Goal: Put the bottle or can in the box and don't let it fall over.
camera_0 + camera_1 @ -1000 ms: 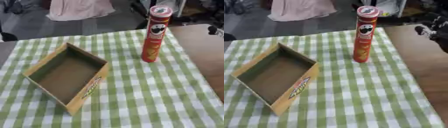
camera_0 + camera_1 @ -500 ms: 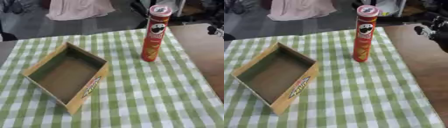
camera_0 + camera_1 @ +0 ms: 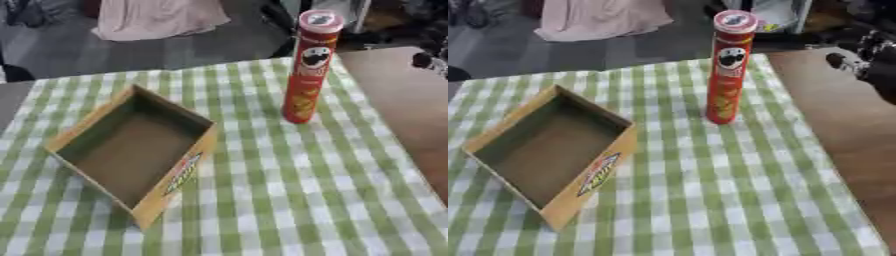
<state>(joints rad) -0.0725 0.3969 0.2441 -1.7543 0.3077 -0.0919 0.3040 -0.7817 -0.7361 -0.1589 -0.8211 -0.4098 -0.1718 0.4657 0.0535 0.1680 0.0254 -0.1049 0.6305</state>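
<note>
Hand (image 3: pixel 866 62): my right, at the right edge beyond the cloth; cannot tell how its fingers sit. Red can (image 3: pixel 726 70) upright on the green checked cloth (image 3: pixel 710 190) over the surface, well apart from the empty cardboard box (image 3: pixel 140 150) to its left.

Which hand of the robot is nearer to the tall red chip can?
Right. The right hand is at the view's right edge, apart from the tall red chip can. The left hand is not in view.

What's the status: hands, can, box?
Right hand at right edge, clear of can, fingers unclear. Left hand unseen. Red can upright on cloth, untouched. Box open, empty. Nothing between.
</note>
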